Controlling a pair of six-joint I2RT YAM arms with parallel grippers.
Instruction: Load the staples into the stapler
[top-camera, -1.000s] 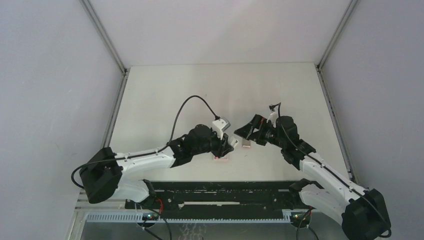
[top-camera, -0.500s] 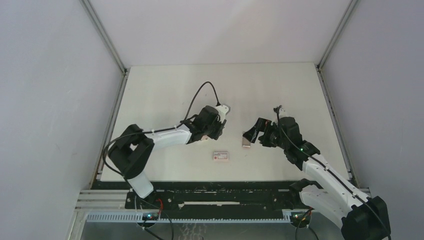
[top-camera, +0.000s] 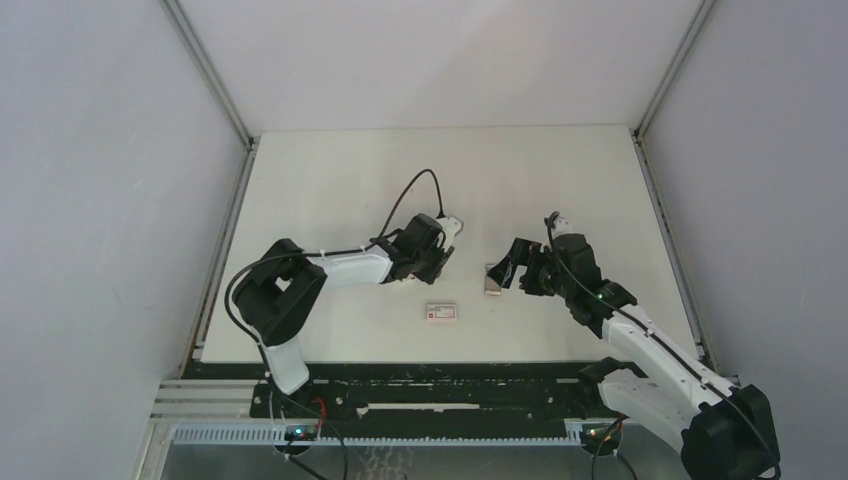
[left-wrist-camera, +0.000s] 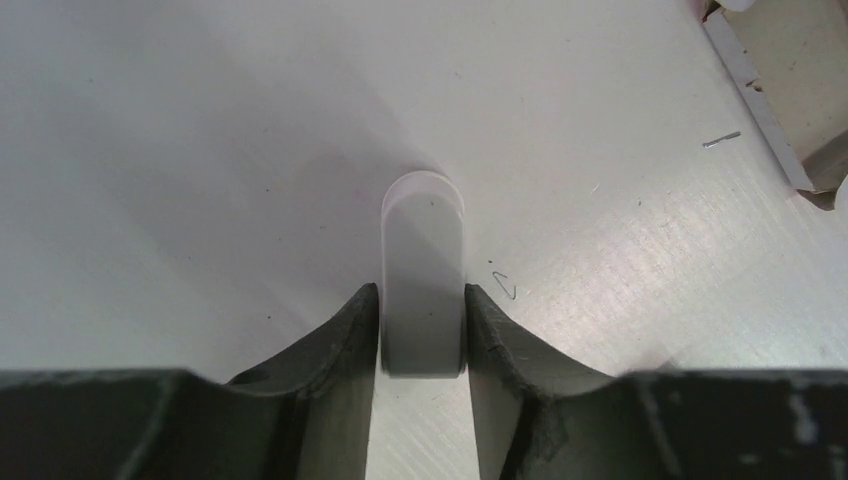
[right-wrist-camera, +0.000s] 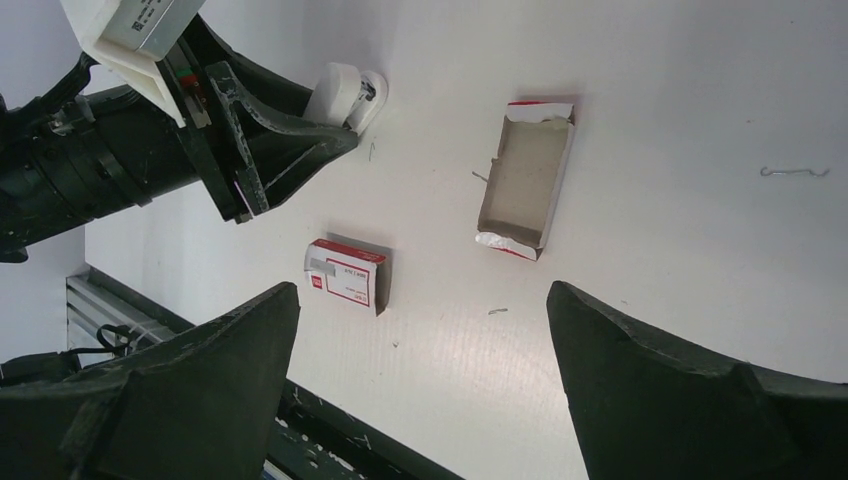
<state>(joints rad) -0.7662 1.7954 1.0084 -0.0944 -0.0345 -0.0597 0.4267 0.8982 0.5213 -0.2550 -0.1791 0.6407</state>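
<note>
My left gripper (left-wrist-camera: 422, 290) is shut on the stapler (left-wrist-camera: 423, 250), a small white-grey body with a rounded end that touches the table. The pair shows in the top view (top-camera: 438, 260) and in the right wrist view (right-wrist-camera: 340, 95). An open card tray (right-wrist-camera: 525, 185) with a grey-tan inside lies right of it, also in the top view (top-camera: 492, 281). I cannot tell the staples apart from the tray's bottom. My right gripper (right-wrist-camera: 418, 290) is open and empty, held above the table near the tray, in the top view (top-camera: 507, 264).
A little white box with a red label (top-camera: 440, 312) lies near the front edge, also in the right wrist view (right-wrist-camera: 345, 277). Single loose staples (right-wrist-camera: 795, 172) lie scattered on the white table (top-camera: 330, 180). Grey walls stand on both sides.
My left arm has swung away from the front edge toward the table's middle with the stapler, uncovering the red-label box. My right gripper has drawn back slightly to the right of the tray.
</note>
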